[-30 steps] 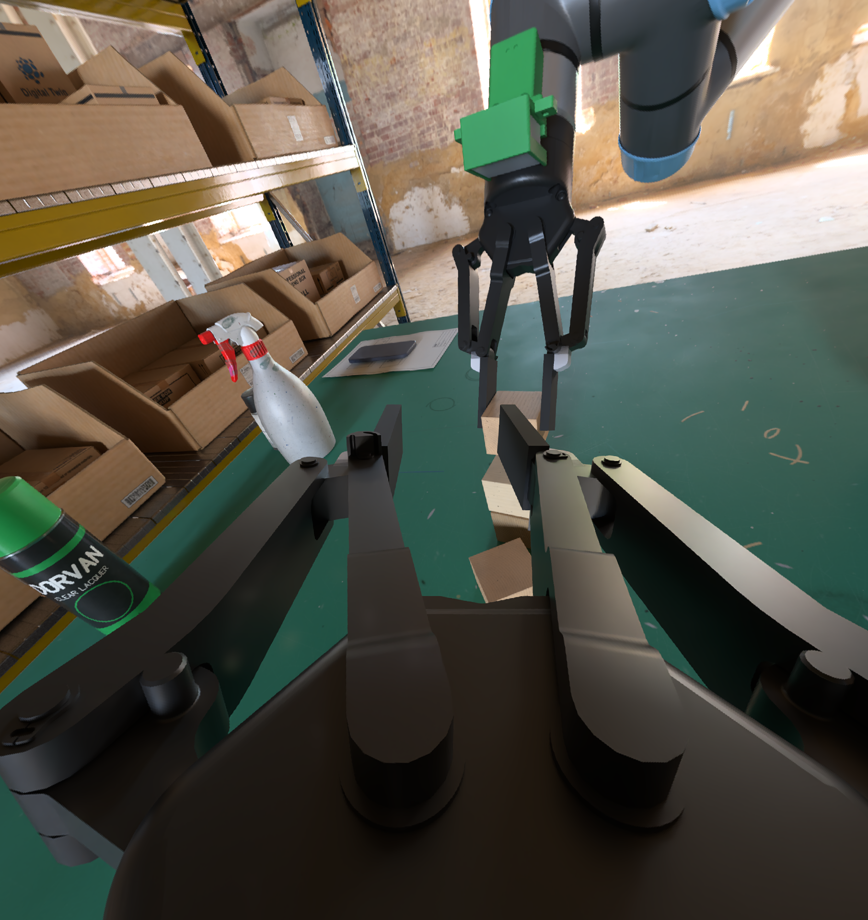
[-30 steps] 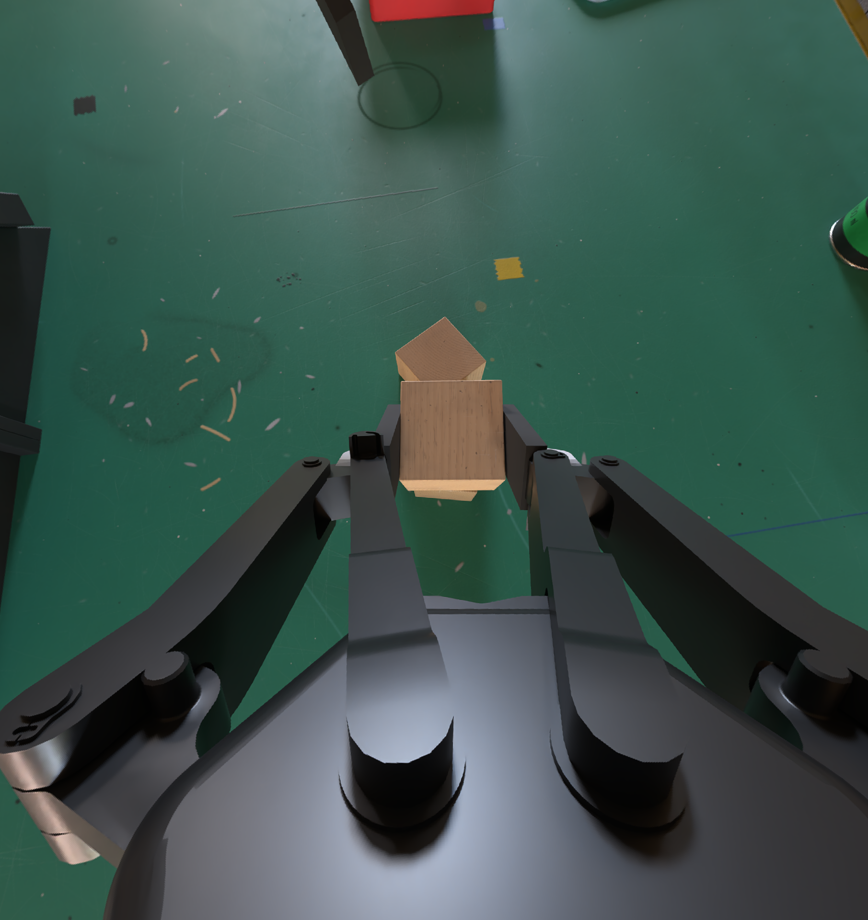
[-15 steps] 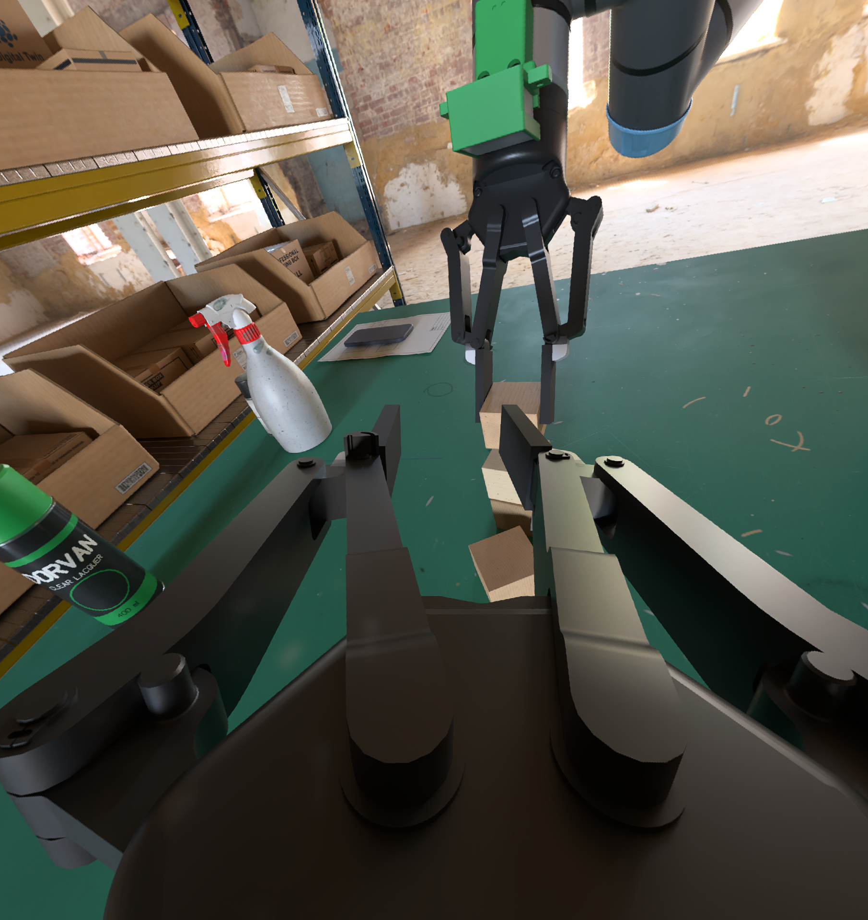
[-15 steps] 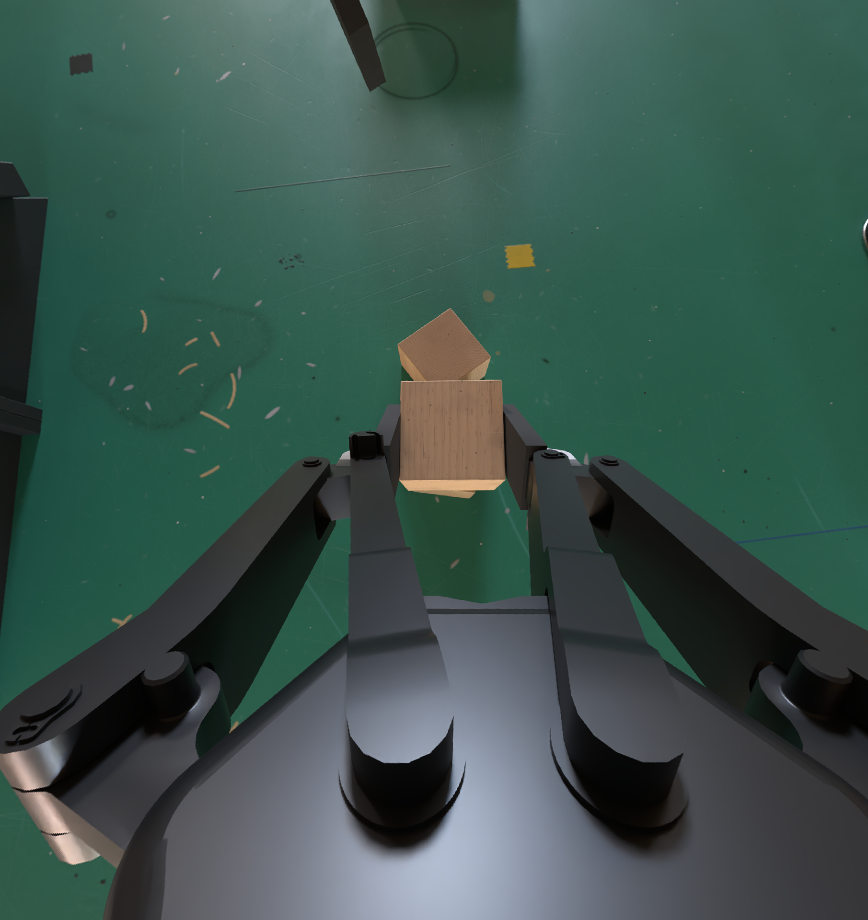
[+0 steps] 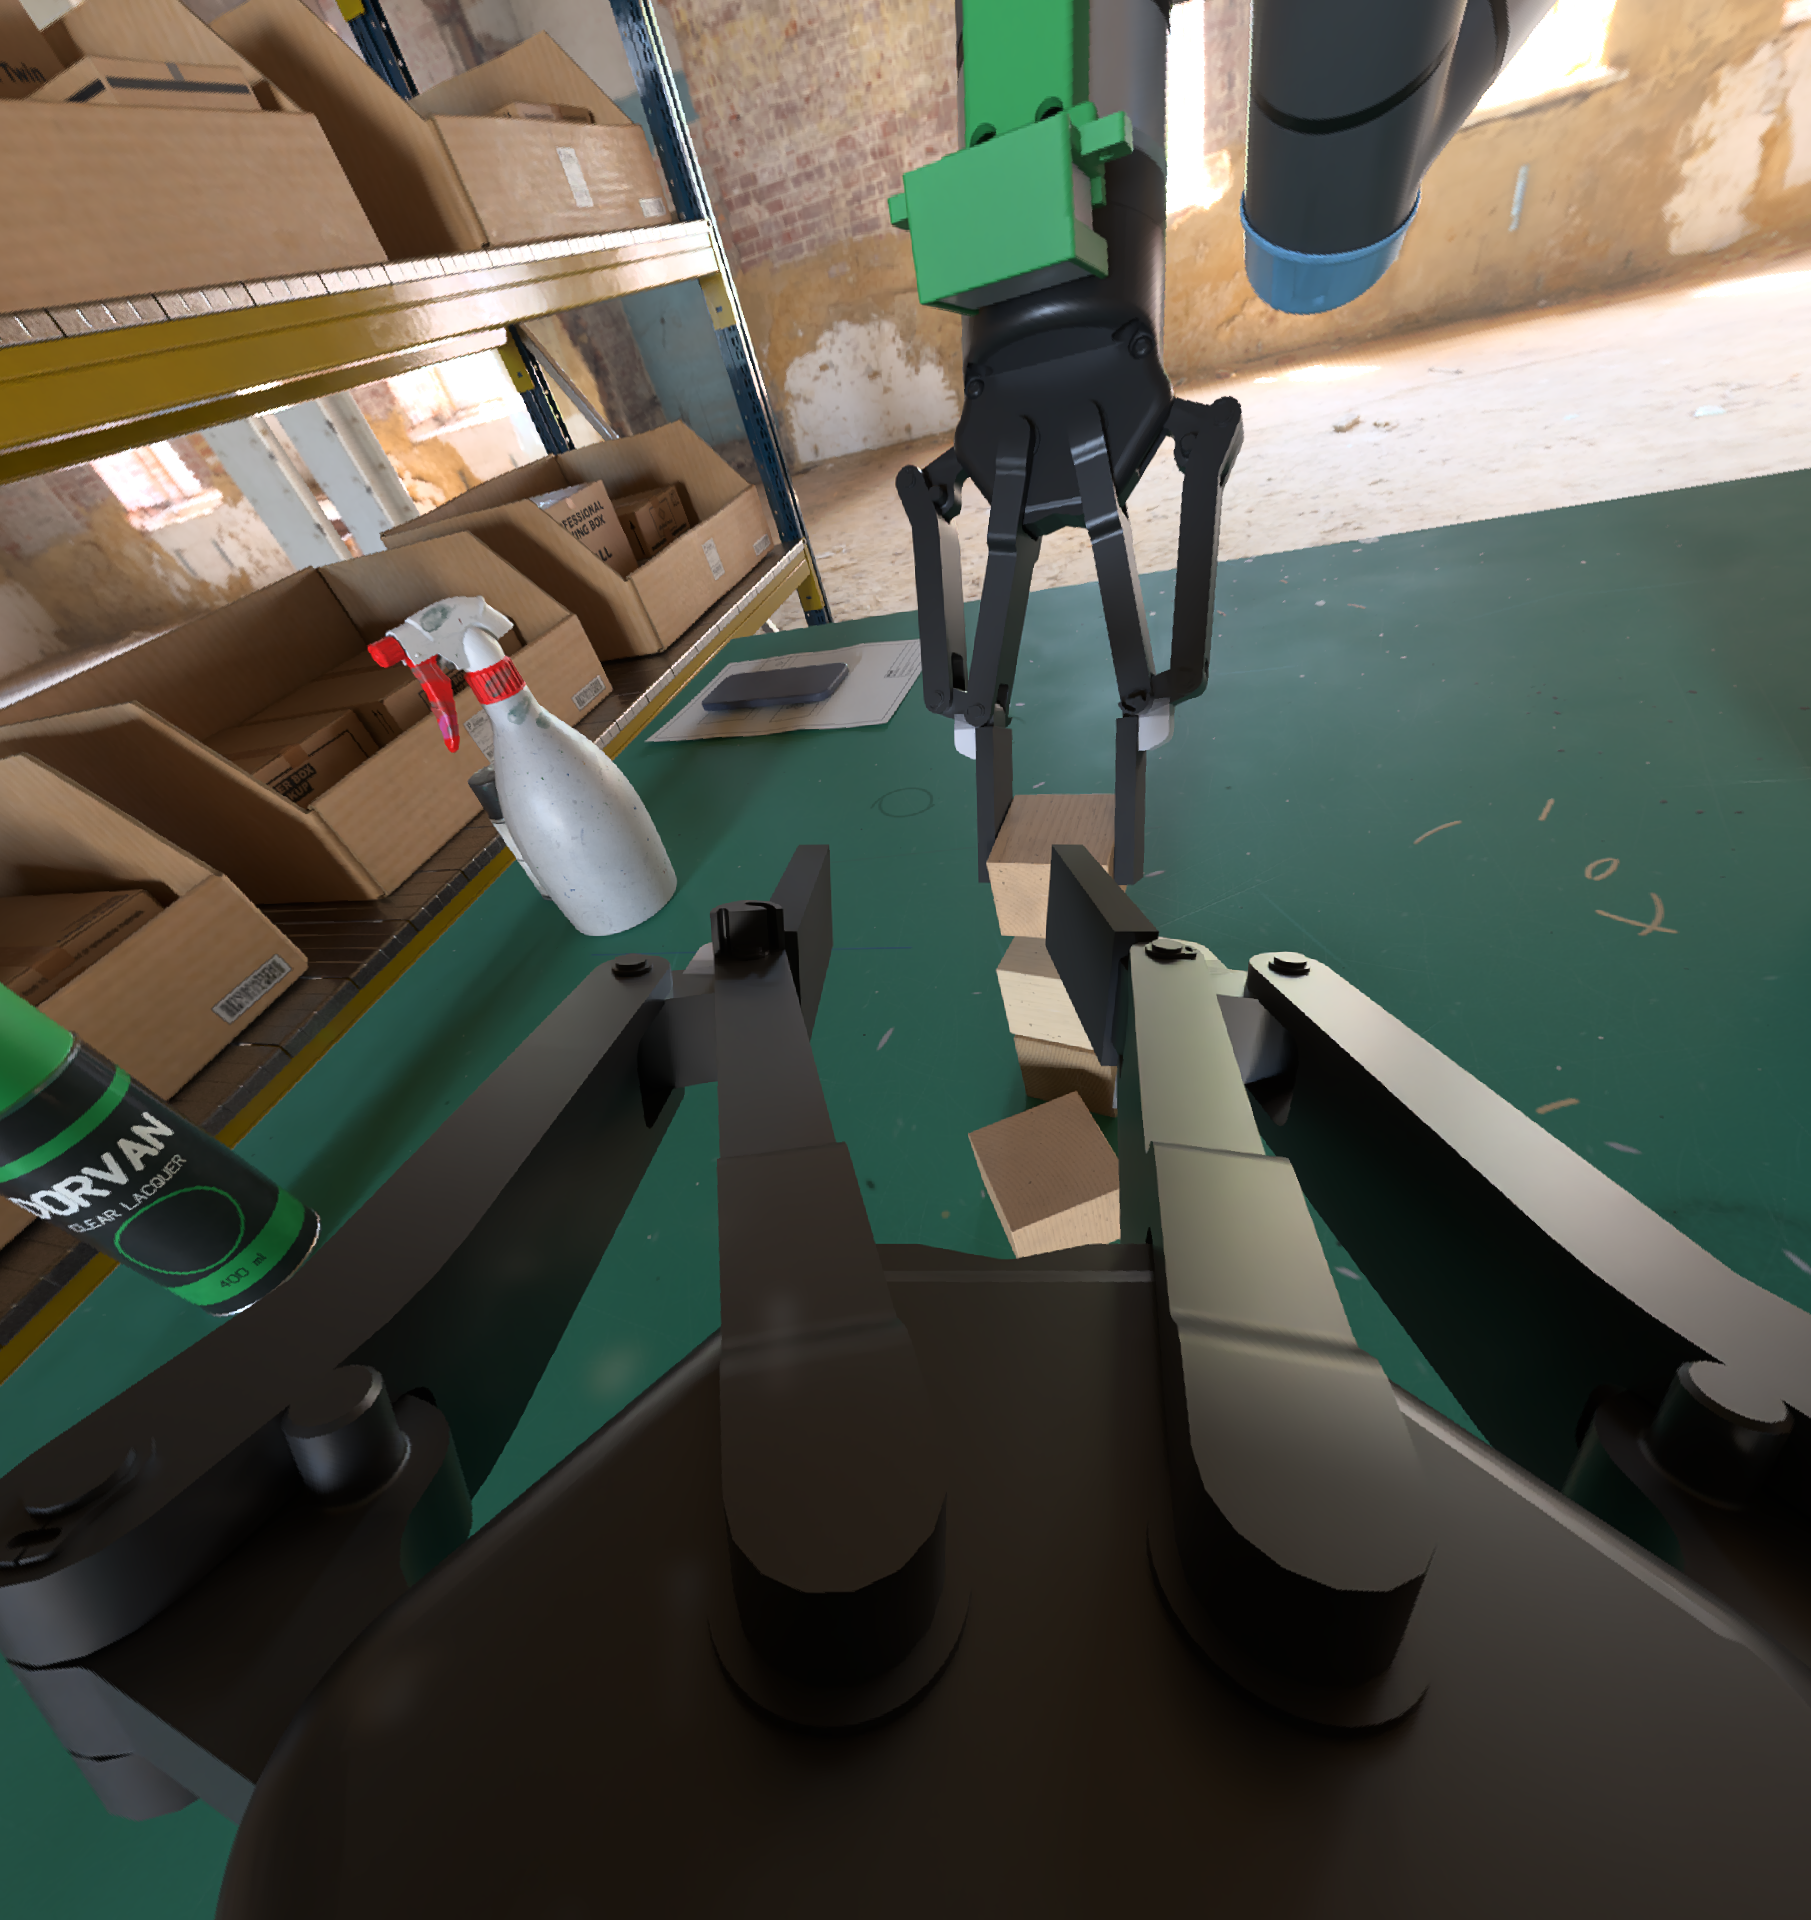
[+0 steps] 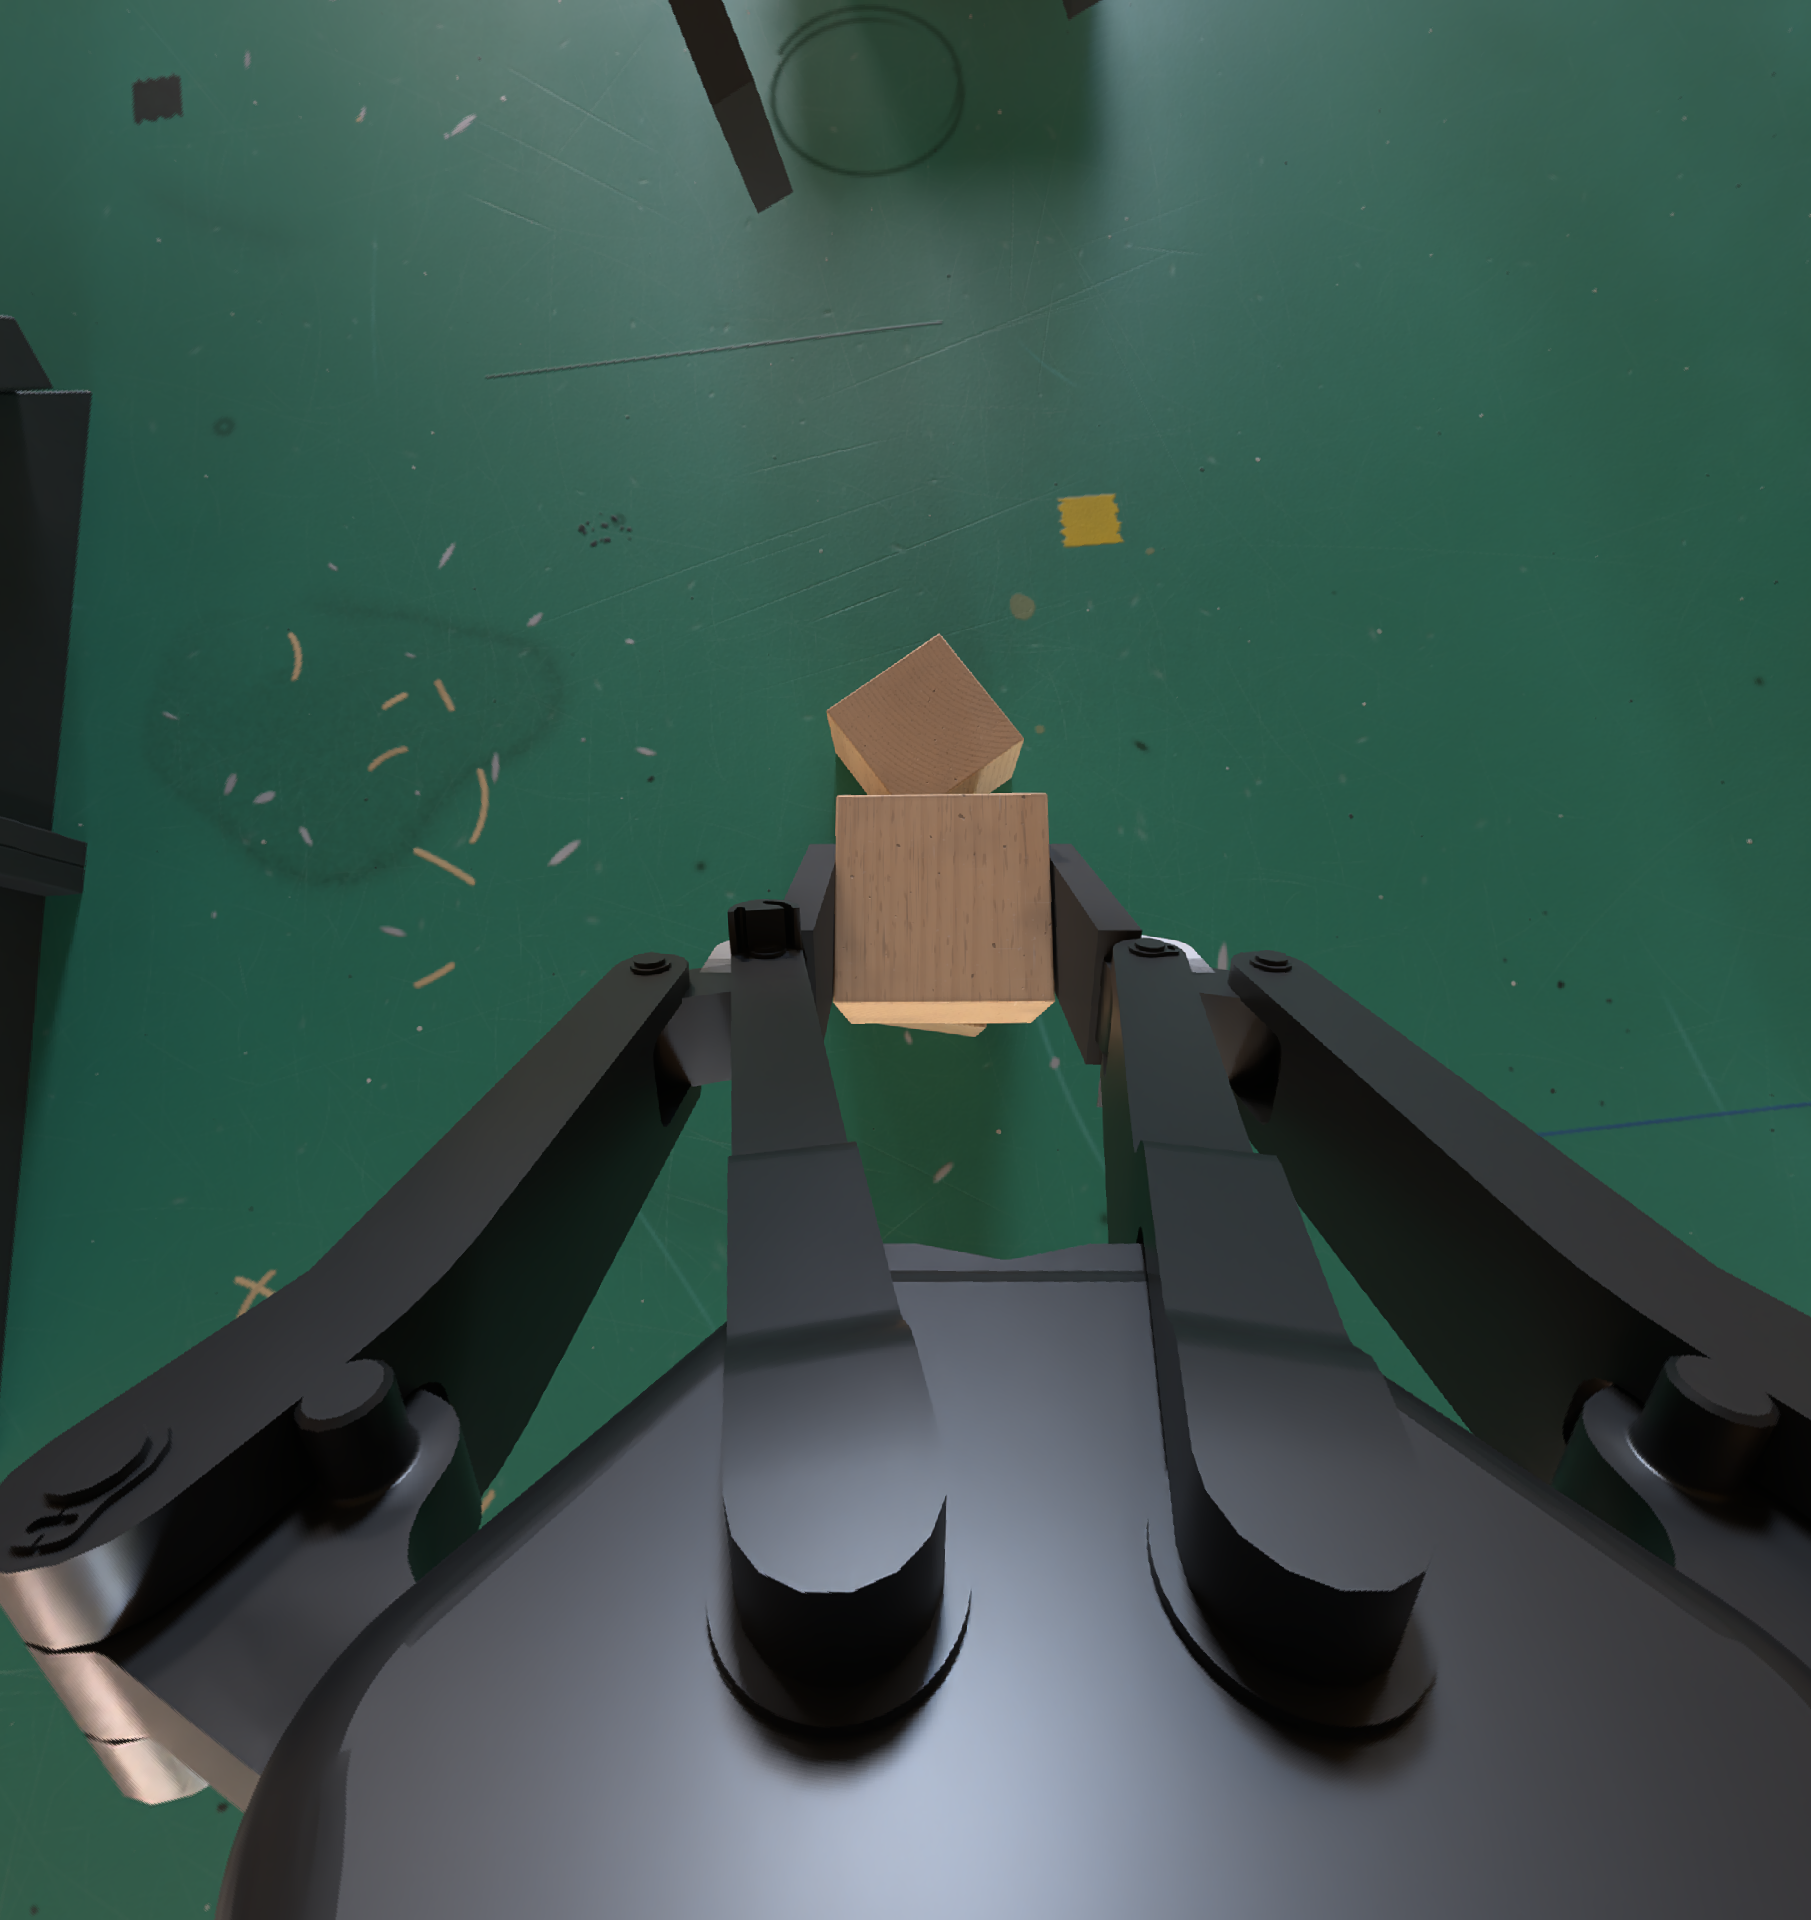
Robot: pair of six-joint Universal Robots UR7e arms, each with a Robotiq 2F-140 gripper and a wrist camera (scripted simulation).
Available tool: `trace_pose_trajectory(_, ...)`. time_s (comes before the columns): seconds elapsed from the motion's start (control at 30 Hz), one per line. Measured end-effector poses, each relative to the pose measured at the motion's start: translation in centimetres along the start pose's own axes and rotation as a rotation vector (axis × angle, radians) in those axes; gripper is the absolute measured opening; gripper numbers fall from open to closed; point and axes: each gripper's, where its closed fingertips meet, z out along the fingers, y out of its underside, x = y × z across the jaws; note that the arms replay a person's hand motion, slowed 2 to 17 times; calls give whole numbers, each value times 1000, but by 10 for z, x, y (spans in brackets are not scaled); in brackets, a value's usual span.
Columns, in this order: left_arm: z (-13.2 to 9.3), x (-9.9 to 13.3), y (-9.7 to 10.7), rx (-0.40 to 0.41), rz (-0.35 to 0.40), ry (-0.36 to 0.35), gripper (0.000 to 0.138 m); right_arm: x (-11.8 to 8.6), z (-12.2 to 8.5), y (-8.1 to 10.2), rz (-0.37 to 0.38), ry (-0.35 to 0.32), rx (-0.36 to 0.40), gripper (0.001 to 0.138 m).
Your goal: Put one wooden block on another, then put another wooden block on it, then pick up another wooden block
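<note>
My right gripper [image 6: 942, 904] is shut on a wooden block [image 6: 940, 899], one finger pad on each side. It holds this block on top of two stacked blocks; only a sliver of the block beneath [image 6: 948, 1029] shows. In the left wrist view the right gripper [image 5: 1062, 821] comes straight down on the top block [image 5: 1046, 852], over the middle block [image 5: 1026, 1003] and the bottom block [image 5: 1062, 1075]. A loose wooden block [image 5: 1046, 1184] lies on the green table just in front of the stack; it also shows in the right wrist view [image 6: 925, 717]. My left gripper [image 5: 942, 894] is open and empty, near the stack.
A white spray bottle [image 5: 568, 821] and a green-and-black spray can [image 5: 101, 1164] stand along the table's left edge. A sheet of paper bearing a dark flat object [image 5: 776, 686] lies behind. A shelf with cardboard boxes [image 5: 257, 790] runs alongside. A dark upright structure [image 6: 7, 831] stands at the left.
My right gripper has come down a little with the block still in it. The left wrist view has shifted slightly; the left gripper stays open.
</note>
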Motion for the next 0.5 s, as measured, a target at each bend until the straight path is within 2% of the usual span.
trace_pose_trajectory(0.27,2,-1,4,-26,7,-8,57,3,1,2,2,0,2,51)
trace_pose_trajectory(0.5,3,1,3,-26,7,1,57,2,0,0,10,-24,38,51)
